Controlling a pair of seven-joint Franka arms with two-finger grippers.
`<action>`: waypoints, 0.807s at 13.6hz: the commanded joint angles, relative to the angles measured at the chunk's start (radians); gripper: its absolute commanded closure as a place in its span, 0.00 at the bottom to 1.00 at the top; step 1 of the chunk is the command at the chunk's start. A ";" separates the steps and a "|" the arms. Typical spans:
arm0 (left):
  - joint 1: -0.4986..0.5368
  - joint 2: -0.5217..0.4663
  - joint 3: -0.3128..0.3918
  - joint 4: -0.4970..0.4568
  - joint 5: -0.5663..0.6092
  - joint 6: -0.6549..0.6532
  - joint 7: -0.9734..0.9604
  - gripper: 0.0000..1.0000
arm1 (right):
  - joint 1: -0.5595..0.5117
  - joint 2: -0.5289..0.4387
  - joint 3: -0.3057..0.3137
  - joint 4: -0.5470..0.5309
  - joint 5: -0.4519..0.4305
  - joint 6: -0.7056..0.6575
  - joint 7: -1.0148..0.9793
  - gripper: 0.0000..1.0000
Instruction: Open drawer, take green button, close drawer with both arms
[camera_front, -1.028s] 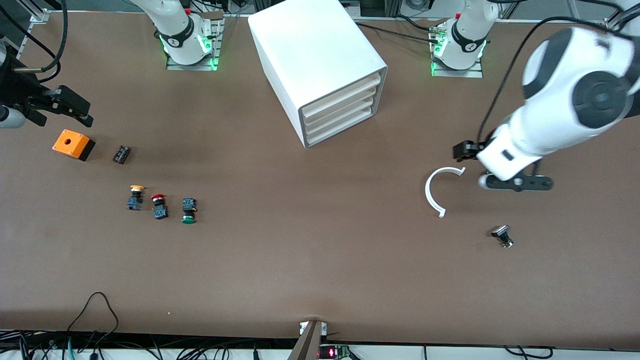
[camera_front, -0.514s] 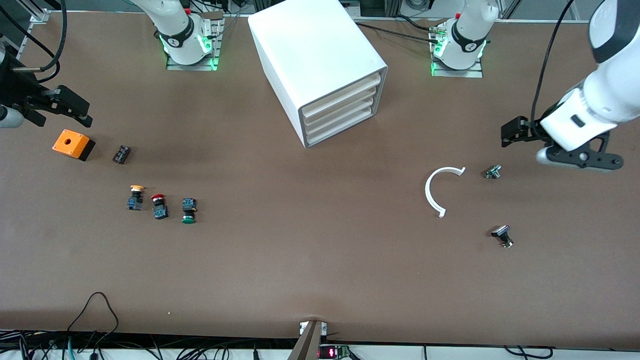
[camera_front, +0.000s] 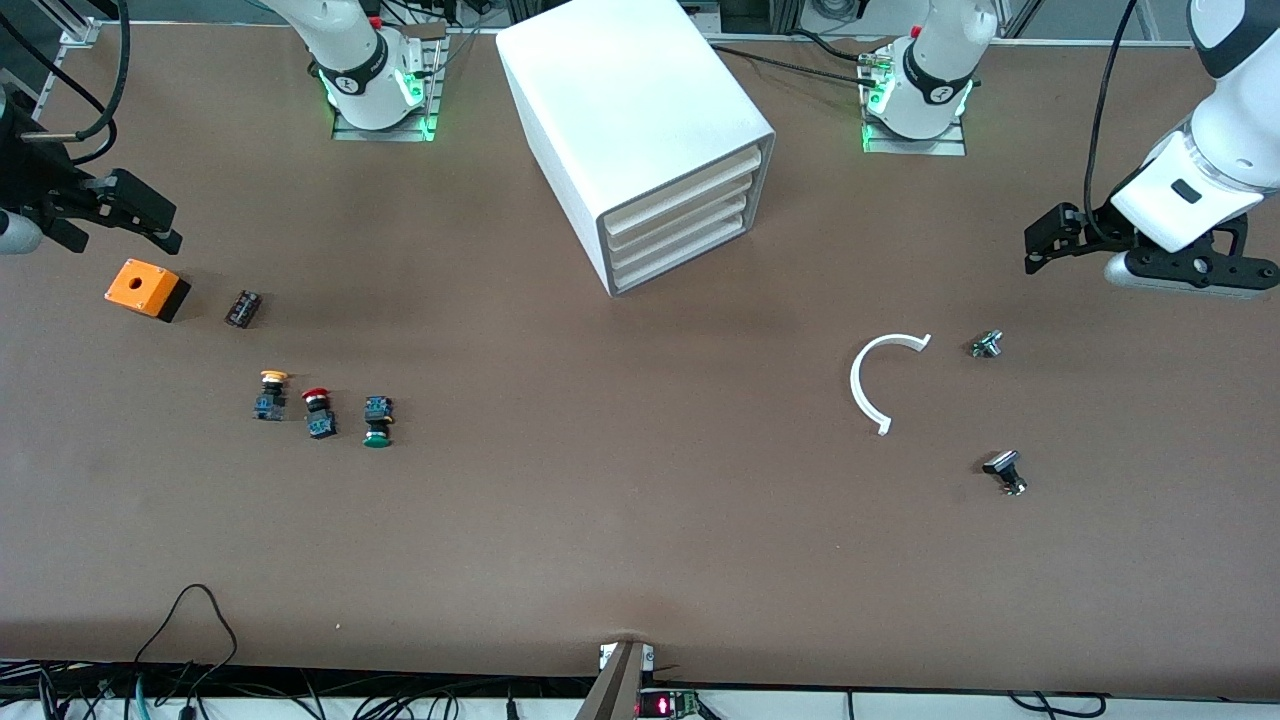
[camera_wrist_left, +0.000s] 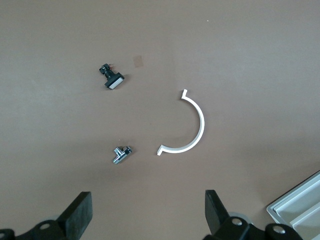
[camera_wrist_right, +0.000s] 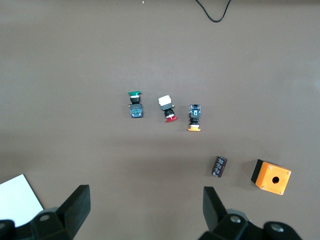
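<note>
The white cabinet (camera_front: 630, 110) stands at the table's middle with its four drawers shut; the lowest drawer (camera_front: 690, 252) is flush with the others. The green-capped button (camera_front: 377, 421) lies on the table toward the right arm's end, beside the red-capped button (camera_front: 318, 413) and the yellow-capped button (camera_front: 270, 394). It also shows in the right wrist view (camera_wrist_right: 134, 103). My right gripper (camera_front: 150, 222) is open and empty above the orange box (camera_front: 146, 288). My left gripper (camera_front: 1047, 243) is open and empty at the left arm's end, above bare table (camera_wrist_left: 148, 215).
A black component (camera_front: 243, 308) lies beside the orange box. A white C-shaped ring (camera_front: 880, 380), a small metal part (camera_front: 986, 344) and a black part (camera_front: 1005, 471) lie toward the left arm's end. Cables run along the table's near edge.
My left arm has swung away from the white ring toward the left arm's end of the table and risen, uncovering the small metal part. The right arm has barely moved.
</note>
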 joint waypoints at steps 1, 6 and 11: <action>-0.013 0.002 0.004 0.006 -0.007 0.010 0.025 0.01 | -0.005 0.011 -0.001 0.027 0.002 -0.008 -0.005 0.00; -0.012 0.004 0.004 0.008 -0.007 -0.012 0.029 0.01 | -0.005 0.011 -0.001 0.029 0.001 -0.008 -0.005 0.00; -0.012 0.002 0.004 0.016 -0.008 -0.035 0.029 0.01 | -0.005 0.012 -0.001 0.029 0.001 -0.008 -0.016 0.00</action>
